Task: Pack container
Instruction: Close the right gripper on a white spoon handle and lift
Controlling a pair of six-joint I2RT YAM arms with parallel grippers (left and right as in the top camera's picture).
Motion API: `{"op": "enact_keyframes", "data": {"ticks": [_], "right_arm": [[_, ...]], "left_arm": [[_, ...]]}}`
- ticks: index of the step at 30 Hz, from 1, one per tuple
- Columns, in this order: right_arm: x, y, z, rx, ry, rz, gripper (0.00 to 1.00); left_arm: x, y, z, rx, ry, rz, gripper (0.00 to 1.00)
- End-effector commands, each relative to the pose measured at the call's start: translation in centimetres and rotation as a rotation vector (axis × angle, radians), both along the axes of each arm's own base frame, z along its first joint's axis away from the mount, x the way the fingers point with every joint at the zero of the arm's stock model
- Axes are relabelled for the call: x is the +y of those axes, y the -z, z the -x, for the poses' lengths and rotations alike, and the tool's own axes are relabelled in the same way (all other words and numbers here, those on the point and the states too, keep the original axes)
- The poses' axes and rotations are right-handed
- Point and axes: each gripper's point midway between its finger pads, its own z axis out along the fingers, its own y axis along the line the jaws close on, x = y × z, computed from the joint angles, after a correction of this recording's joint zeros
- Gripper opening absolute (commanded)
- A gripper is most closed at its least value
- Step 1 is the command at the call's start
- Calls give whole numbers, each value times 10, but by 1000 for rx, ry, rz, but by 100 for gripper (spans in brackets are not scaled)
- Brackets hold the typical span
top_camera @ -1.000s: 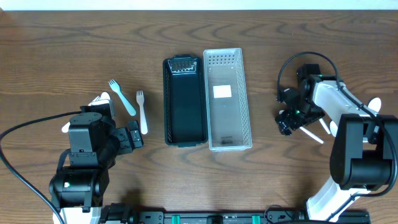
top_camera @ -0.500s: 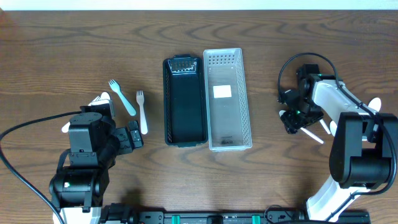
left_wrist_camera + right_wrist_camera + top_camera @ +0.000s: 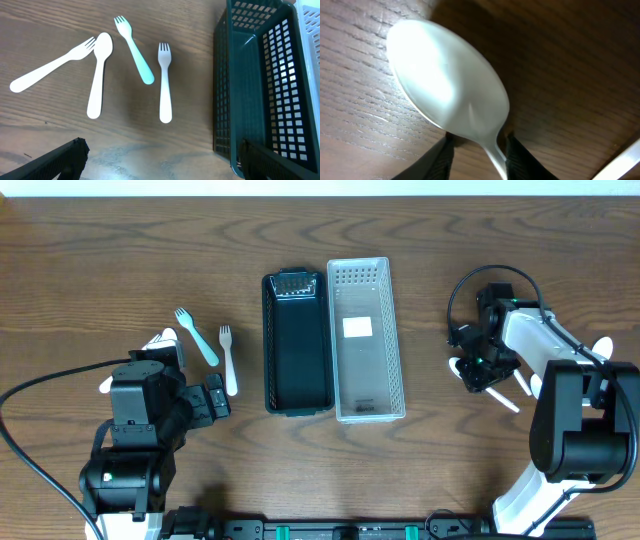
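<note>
Cutlery left of baskets — apart

Table: dark brown wood, wavy grain running mostly side to side in the overhead view; surface matte, no cloth or mat on it; pale strip along the far edge, what it is cannot be told; black rail with small green parts along the near edge, partly cut off by the frame. Left wrist view: same wood, a pale glare patch low in frame; right wrist view: grain close up, fine lines sharp, dark shadow across the upper right.
</note>
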Motion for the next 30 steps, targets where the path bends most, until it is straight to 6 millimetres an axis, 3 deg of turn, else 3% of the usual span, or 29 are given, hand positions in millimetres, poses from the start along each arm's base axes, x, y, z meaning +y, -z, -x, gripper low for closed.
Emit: {"op": "enact_keyframes", "data": {"ticks": [1, 9, 22, 24, 30], "right_arm": [[4, 11, 7, 39, 11, -37, 29], [5, 11, 7, 39, 11, -38, 17], [6, 12, -1, 5, 67, -37, 7], [6, 12, -5, -12, 105, -33, 2], [9, 8, -21, -70, 202, -26, 1]], "left_arm": [[1, -10, -2, -24, -11, 6, 98], [1, -10, -2, -24, -11, 6, 98], [1, -10, -2, -23, -11, 6, 98], [1, -10, -2, -23, -11, 6, 98], [1, -10, -2, -23, -11, 6, 98]]}}
